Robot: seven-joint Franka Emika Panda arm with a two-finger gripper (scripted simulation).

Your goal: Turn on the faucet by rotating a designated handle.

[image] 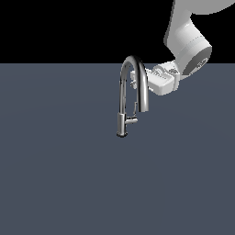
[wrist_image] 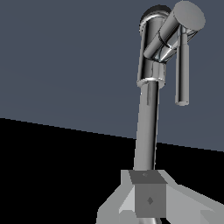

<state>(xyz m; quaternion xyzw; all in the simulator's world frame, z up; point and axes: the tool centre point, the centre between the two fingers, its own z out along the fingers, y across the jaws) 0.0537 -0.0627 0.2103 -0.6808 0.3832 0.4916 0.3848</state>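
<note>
Grey-blue table (image: 55,183) fills the lower part of the exterior view under a black backdrop, and the faucet (image: 123,96) stands on it near the middle, its arched spout rising and curling back down toward the exterior view's right. At the foot, the handle (image: 131,121) pokes out sideways from the thick base, its thin lever roughly upright at the end of a short level stub pointing to the exterior view's right. The gripper (image: 134,81) sits high — up by the top of the arch, partly hidden behind the spout — so the handle lies well below it. The white arm comes in from the upper right of this view, the wrist bent so that the hand reaches across toward the spout rather than down toward the table.

From the wrist view, the faucet runs away from the camera as a long chrome tube, with the base and the handle (wrist_image: 174,33) at its far end, well apart from the gripper (wrist_image: 148,199). A grey block of the gripper sits against the tube at the near end. Whether the jaws are apart or pressed together I cannot tell — the fingertips are not clearly shown in either view. Reaching the handle looks to need a clear descent along the spout first.
</note>
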